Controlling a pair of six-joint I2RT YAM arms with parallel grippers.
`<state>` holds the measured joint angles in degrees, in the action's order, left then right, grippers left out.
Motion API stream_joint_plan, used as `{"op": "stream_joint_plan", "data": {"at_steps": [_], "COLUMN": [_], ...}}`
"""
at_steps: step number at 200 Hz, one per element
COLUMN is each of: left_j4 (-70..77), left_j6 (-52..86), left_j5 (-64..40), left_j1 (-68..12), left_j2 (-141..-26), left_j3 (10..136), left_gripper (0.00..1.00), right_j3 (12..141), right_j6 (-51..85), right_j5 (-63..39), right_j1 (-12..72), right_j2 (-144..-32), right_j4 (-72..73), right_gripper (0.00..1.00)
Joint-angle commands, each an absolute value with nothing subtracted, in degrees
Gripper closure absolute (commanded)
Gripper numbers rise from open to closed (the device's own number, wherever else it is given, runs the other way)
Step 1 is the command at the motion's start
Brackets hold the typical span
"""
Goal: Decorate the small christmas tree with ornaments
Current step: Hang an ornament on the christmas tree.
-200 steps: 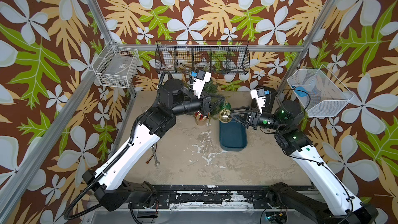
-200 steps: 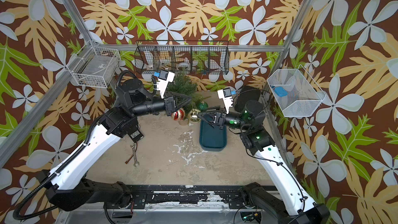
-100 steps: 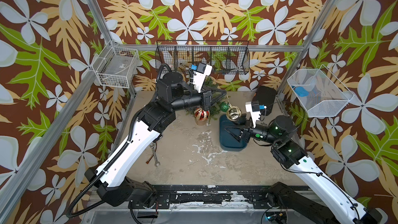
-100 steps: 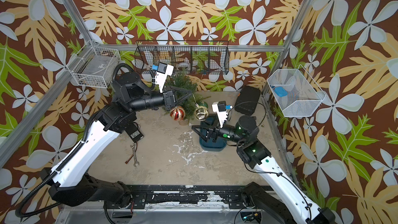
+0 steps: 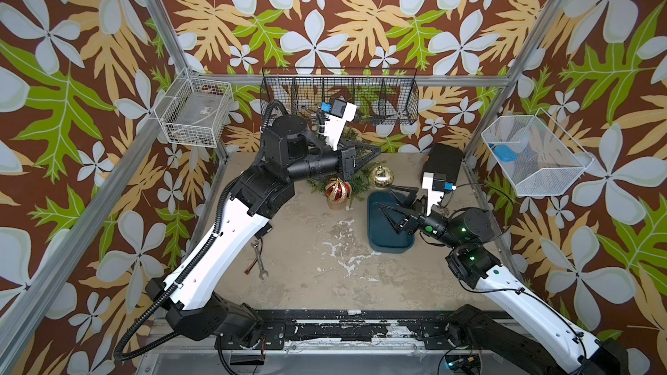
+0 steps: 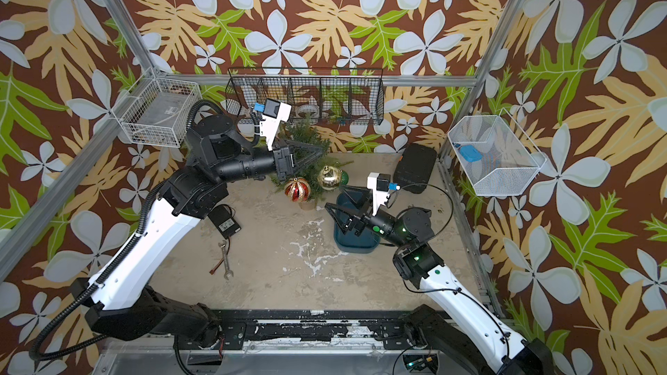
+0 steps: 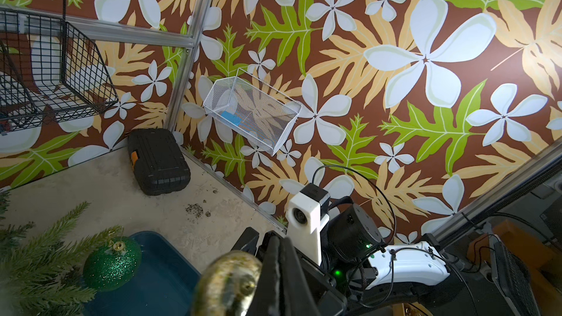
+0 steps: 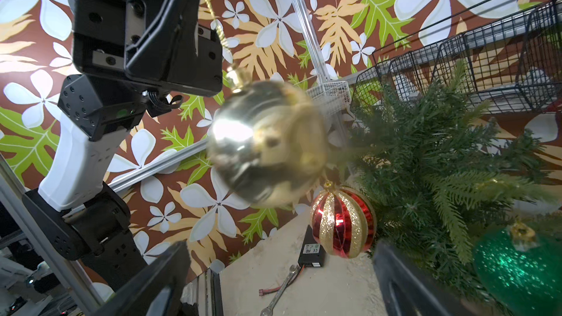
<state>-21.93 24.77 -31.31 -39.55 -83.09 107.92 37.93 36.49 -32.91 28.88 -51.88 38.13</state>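
Right fingers (image 8: 158, 281) spread wide and empty, high over the teal tray (image 5: 391, 243) toward the worktop's (image 5: 317, 268) right edge. Gold bauble (image 5: 381, 176) lies straight ahead of them, toward the back edge, hanging plumb with its long axis vertical. Left fingers (image 7: 276, 275) are closed directly above it. The cord (image 8: 219, 25) runs up toward them, but the pinch itself is not resolved. Left arm nearer. Behind is the small christmas tree (image 8: 441, 153), mid back edge, with the red-and-gold bauble (image 5: 338, 189) and green bauble (image 6: 344, 177) at its branches.
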Motion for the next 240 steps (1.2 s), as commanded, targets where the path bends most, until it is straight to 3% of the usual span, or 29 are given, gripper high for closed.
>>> {"op": "stream_joint_plan", "data": {"at_steps": [1, 56, 103, 240], "left_j4": [-21.1, -20.8, -21.2, -21.0], "left_j6": [24.9, 25.3, 25.0, 25.2], "left_j5": [-31.9, -33.3, -32.7, -34.0], "left_j1": [-39.6, -40.4, -40.4, -40.4], "left_j2": [-83.3, -83.7, -83.6, -83.3], "left_j3": [108.5, 109.2, 109.8, 110.6], "left_gripper": [1.0, 1.0, 1.0, 1.0], "right_j3": [37.7, 40.1, 42.2, 43.6], "right_j6": [41.0, 44.5, 44.7, 46.5], "right_j5": [-33.6, -37.6, -36.7, -36.8], "right_j1": [28.9, 29.1, 29.1, 29.1], "right_j2": [-52.7, -58.2, -61.0, -64.9], "right_j4": [50.6, 59.0, 59.2, 62.8], "right_gripper": [0.05, 0.13, 0.09, 0.1]}}
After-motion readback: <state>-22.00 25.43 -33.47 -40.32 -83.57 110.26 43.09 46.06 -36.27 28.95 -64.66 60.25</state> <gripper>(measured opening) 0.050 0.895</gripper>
